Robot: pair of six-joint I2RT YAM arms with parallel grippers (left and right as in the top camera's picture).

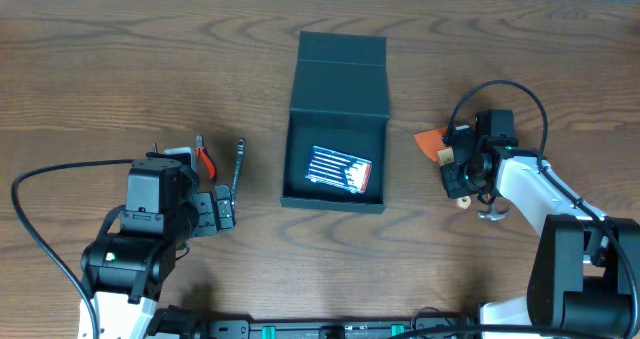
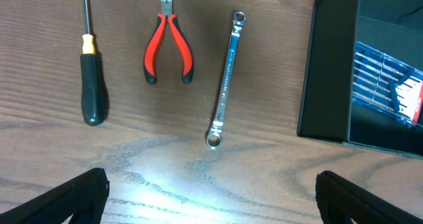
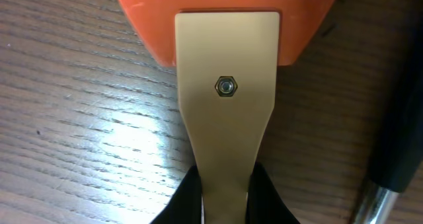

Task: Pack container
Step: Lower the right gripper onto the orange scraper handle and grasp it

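The dark teal container (image 1: 337, 97) stands open at the table's middle, lid flap folded back, with a striped pack of small tools (image 1: 339, 169) inside; it also shows at the right of the left wrist view (image 2: 325, 72). My left gripper (image 2: 211, 197) is open and empty, just short of a wrench (image 2: 225, 78), red-handled pliers (image 2: 168, 45) and a black screwdriver (image 2: 91, 72). My right gripper (image 3: 225, 197) is shut on the tan handle of a scraper with an orange blade (image 3: 228, 72), right of the container (image 1: 440, 144).
A dark-handled tool with a metal shaft (image 3: 396, 151) lies just right of the scraper. A small metal hook-like piece (image 1: 492, 213) lies by the right arm. The wrench (image 1: 238, 164) lies between the left gripper and the container.
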